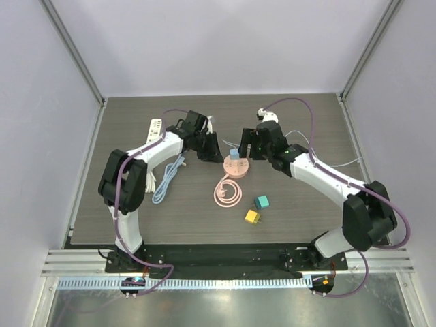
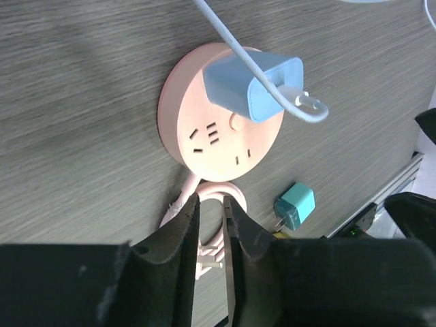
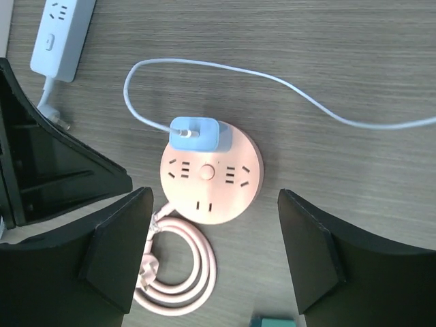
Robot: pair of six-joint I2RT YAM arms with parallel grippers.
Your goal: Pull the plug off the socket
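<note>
A round pink socket [image 1: 238, 167] lies mid-table with a light-blue plug [image 1: 234, 154] seated in its far side; a white cable [image 3: 272, 80] runs from the plug. The socket [image 3: 211, 180] and the plug [image 3: 194, 134] show in the right wrist view, and the socket [image 2: 211, 136] and the plug [image 2: 252, 85] in the left wrist view. My right gripper [image 3: 212, 197] is wide open above the socket, its fingers on either side. My left gripper [image 2: 210, 204] is shut and empty, just left of the socket, over the pink cord [image 2: 204, 187].
The socket's pink cord [image 1: 227, 191] lies coiled in front of it. A teal adapter [image 1: 261, 202] and a yellow adapter [image 1: 252, 216] lie nearer. A white power strip [image 1: 154, 128] and a light-blue cable [image 1: 168, 178] lie at the left.
</note>
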